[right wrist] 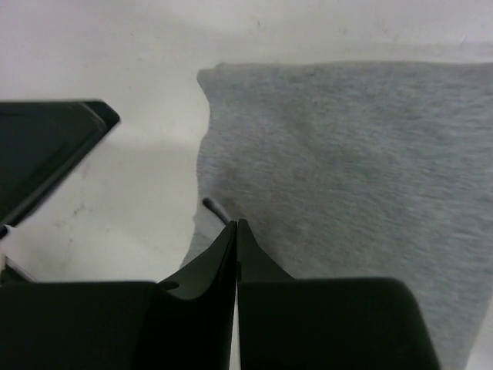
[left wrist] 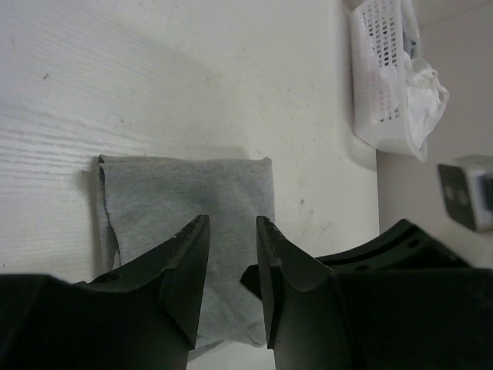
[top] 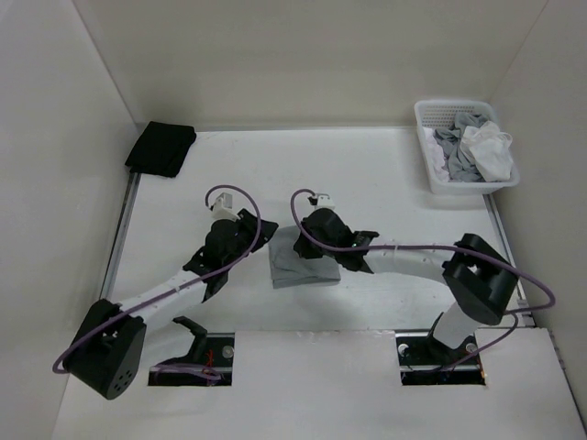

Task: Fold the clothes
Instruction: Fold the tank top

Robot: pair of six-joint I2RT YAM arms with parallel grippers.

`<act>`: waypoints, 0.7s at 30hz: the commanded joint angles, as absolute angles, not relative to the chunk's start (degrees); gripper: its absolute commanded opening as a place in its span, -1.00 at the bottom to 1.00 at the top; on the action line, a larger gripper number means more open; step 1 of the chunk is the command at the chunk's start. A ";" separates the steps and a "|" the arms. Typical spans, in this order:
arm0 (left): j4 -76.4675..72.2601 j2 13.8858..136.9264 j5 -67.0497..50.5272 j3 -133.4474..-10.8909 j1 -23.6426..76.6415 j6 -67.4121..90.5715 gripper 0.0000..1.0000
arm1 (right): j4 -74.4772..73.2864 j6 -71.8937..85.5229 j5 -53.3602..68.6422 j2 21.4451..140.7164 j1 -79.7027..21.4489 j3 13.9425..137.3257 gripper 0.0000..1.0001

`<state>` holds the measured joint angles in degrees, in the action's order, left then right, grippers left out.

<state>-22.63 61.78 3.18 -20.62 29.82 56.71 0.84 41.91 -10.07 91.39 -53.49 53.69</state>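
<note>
bench (top: 385,174): white
black cloth (top: 161,147): folded, far-left corner
basket (top: 466,190): white, far right, holds white garment (top: 491,151), grey pieces (top: 451,151)

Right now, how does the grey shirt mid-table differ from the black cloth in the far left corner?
Colour: the plain mid-grey fabric shirt is light; the black square cloth is dark. Place: the shirt lies mid-table, the cloth in the far left corner. Attention: the open left gripper hovers over the shirt and the shut right gripper sits at its edge; no gripper is near the cloth. Both are fabric, folded flat on the white table.
</note>
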 commanded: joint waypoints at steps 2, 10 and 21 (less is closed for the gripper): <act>-31.02 66.34 2.64 -23.73 29.31 56.25 -0.45 | 12.12 42.89 -4.66 95.18 -52.16 53.79 -0.94; -34.80 74.87 0.36 -25.05 28.87 56.51 -0.50 | 19.77 44.56 2.63 99.41 -52.86 50.98 -0.93; -36.48 77.70 -1.32 -25.49 28.26 56.95 -0.52 | 21.53 47.02 5.10 93.88 -60.77 42.37 -0.82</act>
<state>-32.27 79.81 -0.40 -23.64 28.51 56.84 17.63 45.91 4.95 98.30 -59.42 43.13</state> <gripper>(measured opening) 0.246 0.084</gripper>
